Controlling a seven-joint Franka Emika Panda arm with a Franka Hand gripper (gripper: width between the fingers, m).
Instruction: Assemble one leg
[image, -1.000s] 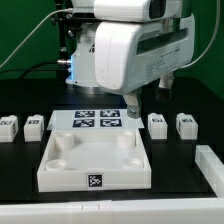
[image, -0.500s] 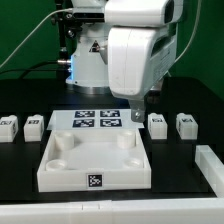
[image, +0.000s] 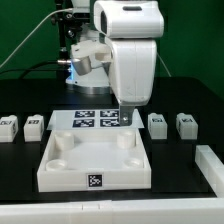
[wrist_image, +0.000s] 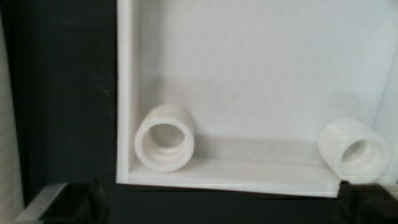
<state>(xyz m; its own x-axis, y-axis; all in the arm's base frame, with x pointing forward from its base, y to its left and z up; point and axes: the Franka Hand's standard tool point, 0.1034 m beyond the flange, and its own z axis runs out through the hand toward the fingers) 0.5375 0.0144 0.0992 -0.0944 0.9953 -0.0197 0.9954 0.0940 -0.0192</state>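
Four legs, small white tagged blocks, stand in a row on the black table in the exterior view: two at the left (image: 8, 125) (image: 33, 125) and two at the right (image: 157, 124) (image: 186, 124). My gripper (image: 127, 118) hangs over the right side of the large white tray piece (image: 60, 172). It holds nothing and touches no leg. The wrist view looks down into the tray (wrist_image: 249, 70) with two round corner sockets (wrist_image: 166, 140) (wrist_image: 356, 150). My gripper (wrist_image: 214, 208) shows only as dark fingers set wide apart at the frame's edge.
A white rail (image: 210, 165) lies at the exterior view's right front. The arm's base and cables stand behind the marker board (image: 85, 60).
The arm's wrist has turned and swung toward the exterior view's left. The gripper has come down a little, moving left above the tray's right side. The legs and tray have not moved.
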